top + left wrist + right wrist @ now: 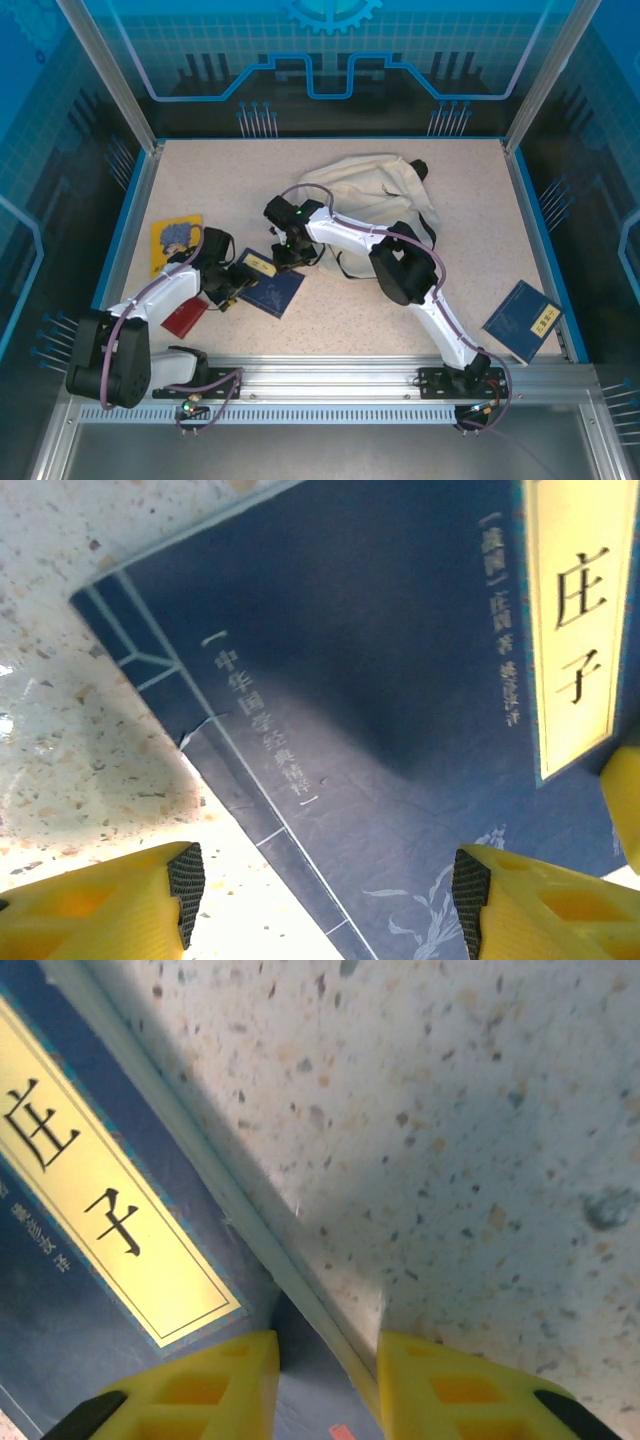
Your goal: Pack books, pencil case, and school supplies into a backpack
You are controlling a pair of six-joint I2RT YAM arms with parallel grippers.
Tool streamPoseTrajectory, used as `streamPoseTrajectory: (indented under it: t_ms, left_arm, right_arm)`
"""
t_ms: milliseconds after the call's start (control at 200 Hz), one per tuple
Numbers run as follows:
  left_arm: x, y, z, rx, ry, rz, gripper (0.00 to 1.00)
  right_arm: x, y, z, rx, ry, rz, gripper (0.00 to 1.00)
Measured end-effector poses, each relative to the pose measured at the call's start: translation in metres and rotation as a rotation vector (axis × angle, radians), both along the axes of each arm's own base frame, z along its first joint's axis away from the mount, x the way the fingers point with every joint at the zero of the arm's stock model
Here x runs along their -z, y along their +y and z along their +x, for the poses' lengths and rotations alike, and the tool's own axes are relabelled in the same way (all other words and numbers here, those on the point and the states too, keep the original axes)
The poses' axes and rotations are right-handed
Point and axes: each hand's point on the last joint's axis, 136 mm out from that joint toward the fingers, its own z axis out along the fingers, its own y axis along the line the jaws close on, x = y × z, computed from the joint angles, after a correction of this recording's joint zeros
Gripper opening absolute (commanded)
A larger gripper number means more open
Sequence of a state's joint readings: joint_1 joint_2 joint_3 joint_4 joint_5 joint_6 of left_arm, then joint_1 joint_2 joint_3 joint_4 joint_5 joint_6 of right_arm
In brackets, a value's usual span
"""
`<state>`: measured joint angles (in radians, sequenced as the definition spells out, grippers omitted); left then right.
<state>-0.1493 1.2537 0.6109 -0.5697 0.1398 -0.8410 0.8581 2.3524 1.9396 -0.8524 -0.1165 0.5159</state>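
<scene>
**Bracketing a navy book**

Lying flat on the table near the backpack. Hovering the left gripper, spread wide, over one corner; straddling another edge with the right gripper, slightly parted, probably steadying it for lifting

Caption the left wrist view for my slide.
Open left gripper poised over the navy book lying on the speckled table.

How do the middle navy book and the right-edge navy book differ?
The middle navy book is partly hidden under the left gripper and right gripper; the right-edge navy book lies alone, fully visible. The middle one lies nearer the backpack than the right one. Both flat, label up.
</scene>
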Motion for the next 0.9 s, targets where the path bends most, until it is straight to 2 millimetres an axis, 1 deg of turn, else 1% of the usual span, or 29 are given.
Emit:
streamPoseTrajectory:
  t_ms: [75, 270, 355, 430, 535, 635, 790, 895]
  left_arm:
    - [0.002, 0.000, -0.001, 0.000, 0.004, 0.001, 0.68]
    - [0.007, -0.003, -0.001, 0.000, 0.006, -0.017, 0.62]
    - [0.010, -0.006, -0.001, 0.004, 0.016, -0.035, 0.62]
    - [0.012, -0.009, 0.000, 0.009, 0.023, -0.052, 0.61]
    - [0.014, -0.011, -0.001, 0.017, 0.032, -0.070, 0.60]
    - [0.015, -0.012, -0.001, 0.023, 0.041, -0.087, 0.57]
    - [0.016, -0.015, -0.002, 0.049, 0.045, -0.110, 0.50]
    - [0.013, -0.027, 0.003, 0.089, 0.019, -0.172, 0.47]
  right_arm:
    - [0.000, -0.004, -0.010, -0.004, 0.021, -0.005, 0.27]
    - [0.000, -0.018, -0.041, -0.003, 0.062, -0.043, 0.27]
    - [0.000, -0.026, -0.049, 0.013, 0.065, -0.066, 0.27]
    - [0.000, -0.030, -0.052, 0.025, 0.070, -0.073, 0.26]
    - [0.000, -0.030, -0.052, 0.037, 0.074, -0.073, 0.26]
    - [0.000, -0.029, -0.051, 0.043, 0.075, -0.069, 0.25]
    - [-0.001, -0.029, -0.052, 0.047, 0.080, -0.065, 0.24]
    - [-0.001, -0.029, -0.050, 0.054, 0.082, -0.064, 0.23]
